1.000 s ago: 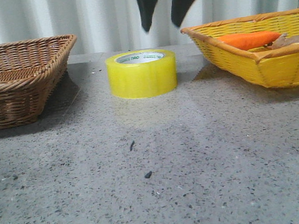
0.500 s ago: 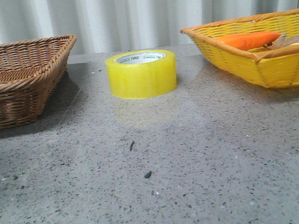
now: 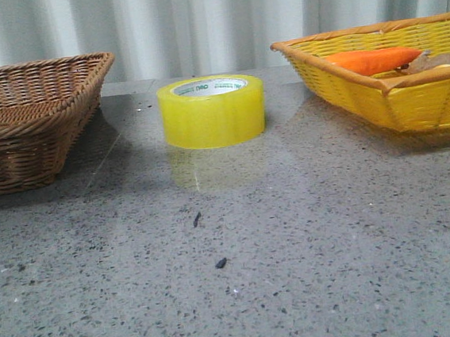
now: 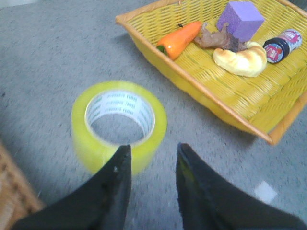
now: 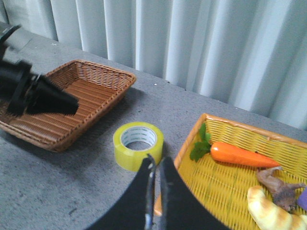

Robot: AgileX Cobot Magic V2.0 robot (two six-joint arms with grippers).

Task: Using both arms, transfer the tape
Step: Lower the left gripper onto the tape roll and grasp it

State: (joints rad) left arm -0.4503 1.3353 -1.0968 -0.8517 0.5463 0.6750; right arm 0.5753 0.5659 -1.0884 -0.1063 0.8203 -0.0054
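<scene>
The tape (image 3: 212, 114) is a wide yellow roll with a white core, lying flat on the grey table between two baskets. No gripper shows in the front view. In the left wrist view my left gripper (image 4: 154, 146) is open and empty above the table, with the tape (image 4: 88, 148) just past its fingertips, nearer one finger. In the right wrist view my right gripper (image 5: 157, 159) is shut and empty, high above the table, and the tape (image 5: 127, 158) lies below and beyond it. The left arm (image 5: 38, 96) shows there over the brown basket.
A brown wicker basket (image 3: 24, 148) stands to the left of the tape. A yellow basket (image 3: 410, 103) stands to the right and holds an orange carrot (image 3: 374, 60), a purple block (image 4: 240, 19), a bread piece (image 4: 240, 60) and a small jar (image 4: 280, 45).
An open gripper that hung above the tape at the top of the front view earlier has gone out of that view. The tape has stayed in place.
</scene>
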